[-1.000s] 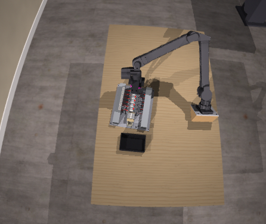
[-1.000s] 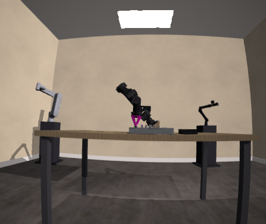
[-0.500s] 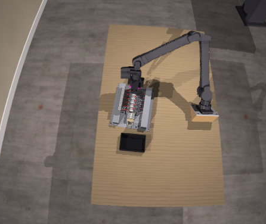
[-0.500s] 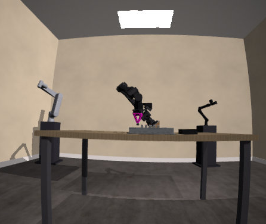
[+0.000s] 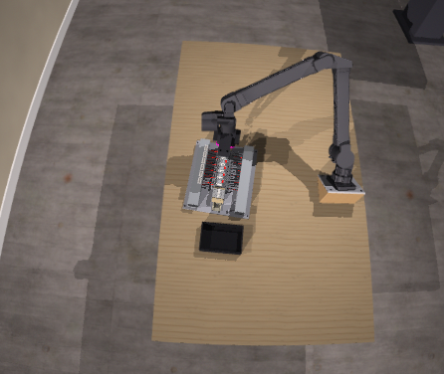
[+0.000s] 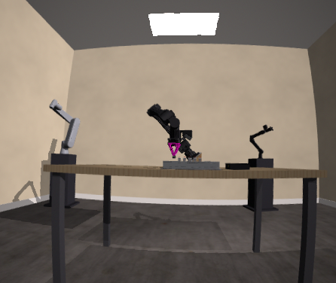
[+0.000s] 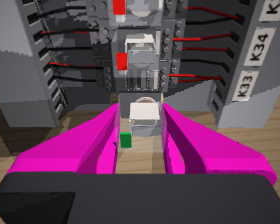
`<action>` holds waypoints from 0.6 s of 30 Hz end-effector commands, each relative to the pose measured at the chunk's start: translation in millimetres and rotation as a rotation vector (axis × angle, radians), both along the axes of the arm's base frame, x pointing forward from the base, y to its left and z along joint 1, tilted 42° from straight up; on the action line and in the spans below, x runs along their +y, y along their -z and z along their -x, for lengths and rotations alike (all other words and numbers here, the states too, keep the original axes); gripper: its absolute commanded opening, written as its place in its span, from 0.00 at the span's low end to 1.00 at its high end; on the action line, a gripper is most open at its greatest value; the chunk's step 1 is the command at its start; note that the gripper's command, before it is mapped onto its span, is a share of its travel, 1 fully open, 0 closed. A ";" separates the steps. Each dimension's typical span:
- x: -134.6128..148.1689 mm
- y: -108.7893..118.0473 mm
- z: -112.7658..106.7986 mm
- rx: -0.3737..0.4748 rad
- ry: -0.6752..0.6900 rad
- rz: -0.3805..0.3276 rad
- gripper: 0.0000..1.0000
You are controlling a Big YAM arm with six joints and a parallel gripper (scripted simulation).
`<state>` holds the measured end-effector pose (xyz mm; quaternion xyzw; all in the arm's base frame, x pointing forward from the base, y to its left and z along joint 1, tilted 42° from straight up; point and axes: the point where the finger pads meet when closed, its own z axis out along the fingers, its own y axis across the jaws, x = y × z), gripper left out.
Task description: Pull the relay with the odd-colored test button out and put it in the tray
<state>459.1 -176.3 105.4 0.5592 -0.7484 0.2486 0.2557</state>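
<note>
My gripper [image 7: 140,111] has magenta fingers and is shut on the relay [image 7: 143,119], a small grey-white block with a green test button [image 7: 125,140] on its left side. The other relays [image 7: 140,57] in the row ahead have red buttons [image 7: 122,62]. In the top view the gripper [image 5: 224,145] is at the far end of the grey relay panel [image 5: 219,179]. In the side view the fingertips [image 6: 173,153] are just above the panel [image 6: 191,164]. The black tray [image 5: 221,238] stands open side up just past the panel's other end.
Grey wire ducts with labels K33 and K34 [image 7: 252,65] flank the relay row, with red and black wires between. The arm's base block [image 5: 341,189] is to the right of the panel. The tray also shows in the side view [image 6: 236,165].
</note>
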 end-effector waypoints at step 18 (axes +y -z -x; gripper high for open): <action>9.5 -21.5 -14.8 -0.052 -0.010 0.003 0.00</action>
